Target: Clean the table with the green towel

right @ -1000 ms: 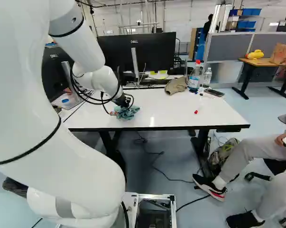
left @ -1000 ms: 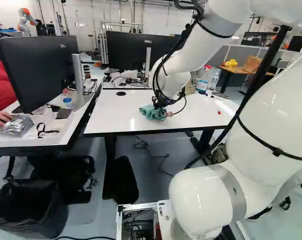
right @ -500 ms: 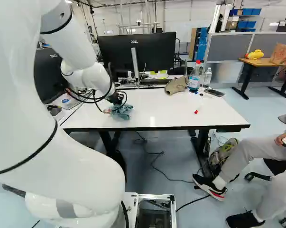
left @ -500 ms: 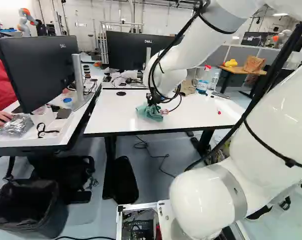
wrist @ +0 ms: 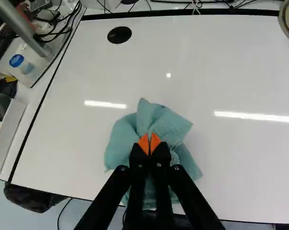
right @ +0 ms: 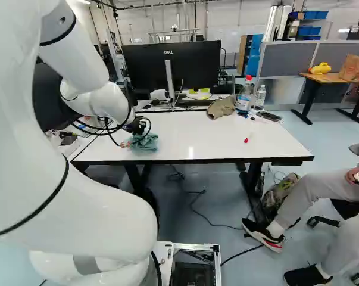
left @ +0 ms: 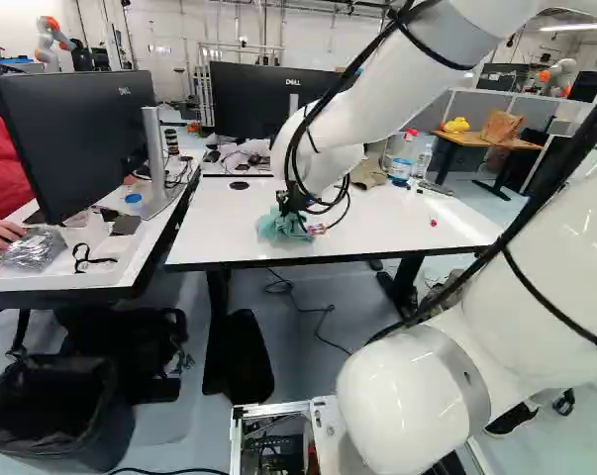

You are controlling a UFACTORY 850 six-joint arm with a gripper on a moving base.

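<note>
Pinched in the claw [left: 295, 203] is the green towel [wrist: 161, 122], bunched up between 2 orange-padded fingertips. In the wrist view those pads stand close together, with folds of the cloth spreading out on either side and under the black fingers. Beneath lies the white counter [left: 397, 223], and the towel is on its left part, near the front edge in the left base view.

Further ahead of the claw [wrist: 149, 139] is 1 round black disc [wrist: 119, 35], set near the counter's far edge. Well apart from the towel, 1 small red object [right: 246, 140] lies toward the right. Behind that, the right base view shows 1 beige crumpled cloth [right: 221, 107], 1 red-topped bottle [right: 244, 100], 1 clear bottle [right: 261, 97] and 1 flat dark object [right: 269, 116] near the back.

At the left of the left base view, 1 black monitor [left: 75, 139] stands over a separate desk [left: 75, 283] with 1 blue-lidded tub [left: 134, 203] on it. 1 black bin [left: 55, 426] sits on the floor below. Far back, another robot [left: 50, 38] shows orange joints.
</note>
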